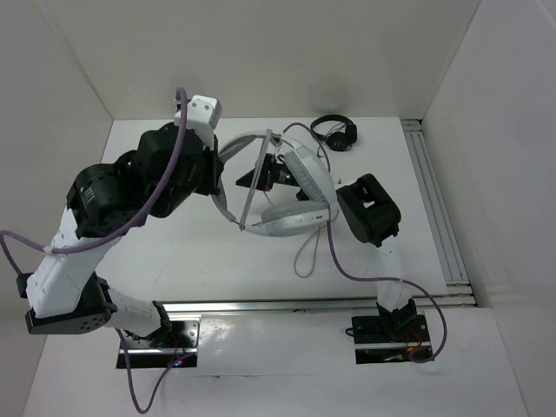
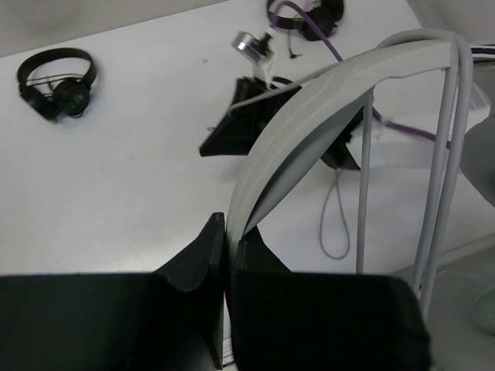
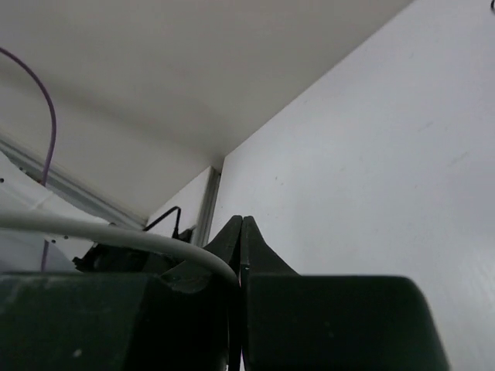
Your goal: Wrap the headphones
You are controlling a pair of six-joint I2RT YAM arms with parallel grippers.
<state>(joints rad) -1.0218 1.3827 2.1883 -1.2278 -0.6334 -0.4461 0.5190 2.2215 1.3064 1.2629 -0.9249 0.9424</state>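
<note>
Mid-counter, between the two arms: large white and light-grey over-ear headphones (image 1: 308,178) with a wide headband (image 2: 309,93) and a thin grey cable (image 3: 116,233). Held at the left end of the headband by the left end effector (image 2: 227,232), black fingers pressed together on the band's edge with no gap showing. Seen from the left wrist, headband arching up and away from that grip, above the white counter (image 1: 174,252).

Beneath the headphones, under the arc of the headband: right end effector (image 3: 241,226), fingertips together, with the grey cable running in from the left and down into the seam between them, apparently pinched there. Further along, a slack loop of the same cable lying on the counter, toward the arm bases.

Flat on the counter beyond, small black headphones (image 2: 71,97) at the left of the left wrist view, and a second black pair (image 2: 325,14) cut off by the top edge, crossed by a purple wire.
</note>
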